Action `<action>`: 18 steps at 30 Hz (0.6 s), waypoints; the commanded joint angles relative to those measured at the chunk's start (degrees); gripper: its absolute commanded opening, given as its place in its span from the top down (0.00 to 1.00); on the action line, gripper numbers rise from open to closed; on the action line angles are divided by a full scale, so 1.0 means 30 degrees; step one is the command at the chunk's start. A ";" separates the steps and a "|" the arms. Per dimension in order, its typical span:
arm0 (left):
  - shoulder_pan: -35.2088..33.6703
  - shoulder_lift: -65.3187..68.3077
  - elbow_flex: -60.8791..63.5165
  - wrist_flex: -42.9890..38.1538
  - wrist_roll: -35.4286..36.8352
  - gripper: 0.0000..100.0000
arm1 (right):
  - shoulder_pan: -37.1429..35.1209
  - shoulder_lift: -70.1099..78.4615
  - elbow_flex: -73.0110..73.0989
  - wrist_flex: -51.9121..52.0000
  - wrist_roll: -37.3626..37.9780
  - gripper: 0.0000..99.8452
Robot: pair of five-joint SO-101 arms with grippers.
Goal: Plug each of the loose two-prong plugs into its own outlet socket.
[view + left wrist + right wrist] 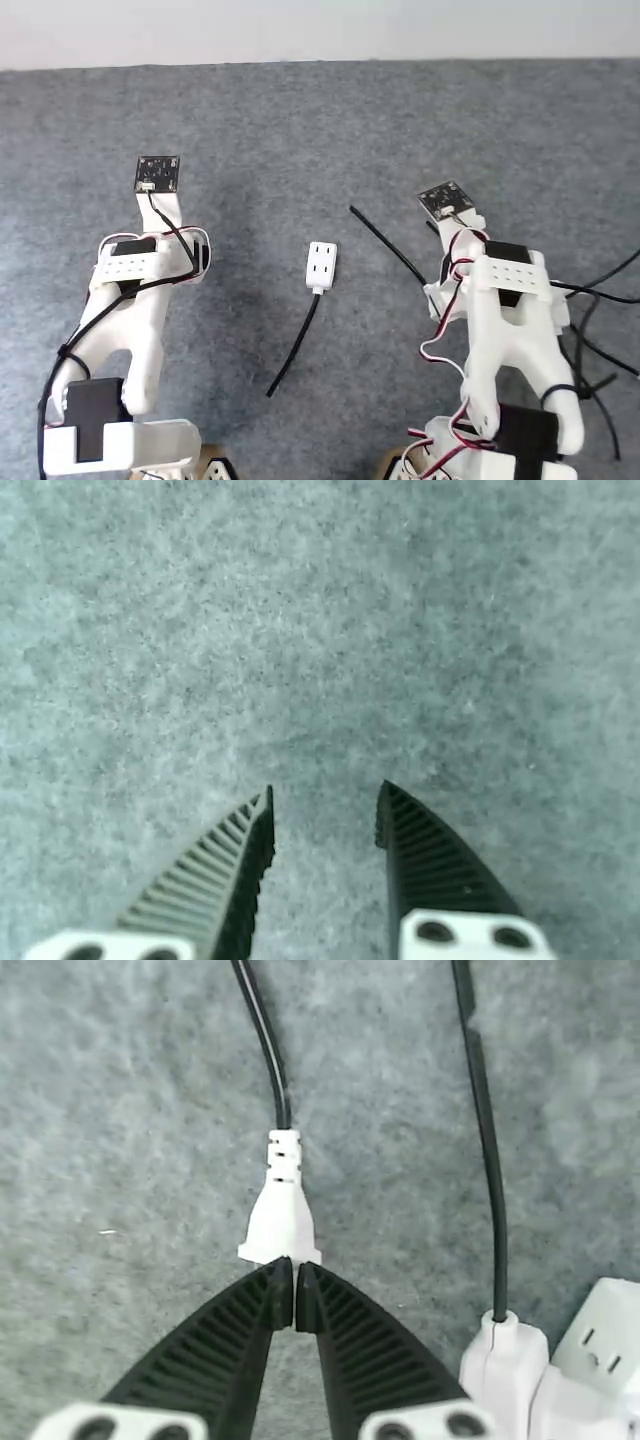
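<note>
A white two-prong plug (280, 1215) on a black cable (262, 1040) lies on the grey carpet. My right gripper (293, 1268) is shut, its tips right at the plug's wide end; the prongs are hidden. A second white plug (505, 1360) on its own black cable (482, 1130) lies against a white outlet block (595, 1360) with open slots. Another white outlet block (321, 266) with a short black cable (297, 345) lies mid-table between the arms. My left gripper (322, 802) hangs open over bare carpet.
A black cable (385, 243) runs diagonally from mid-table under the right arm (505, 300). More black wires (600, 285) trail off at the right edge. The left arm (140, 280) stands at the left, with open carpet ahead of both arms.
</note>
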 commanded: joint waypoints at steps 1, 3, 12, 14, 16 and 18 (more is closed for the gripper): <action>-0.0147 -0.0615 -0.0190 0.0059 -0.0205 0.84 | 0.0103 0.0630 -0.0205 -0.0484 0.0645 0.99; -0.0147 -0.0615 -0.0190 0.0059 -0.0205 0.84 | 0.0073 0.1187 -0.0205 -0.1011 0.0674 0.99; -0.0147 -0.0615 -0.0190 0.0059 -0.0205 0.84 | 0.0132 -0.1480 -0.2198 0.0689 0.0703 0.99; -0.0147 -0.0615 -0.0190 0.0059 -0.0205 0.84 | 0.0044 -0.2037 -0.2842 0.1304 0.0703 0.99; -0.0147 -0.0615 -0.0190 0.0059 -0.0205 0.84 | -0.0044 -0.2359 -0.3194 0.1480 0.0703 0.99; -0.0147 -0.0615 -0.0190 0.0059 -0.0205 0.84 | -0.0278 -0.2388 -0.3311 0.1509 0.0703 0.99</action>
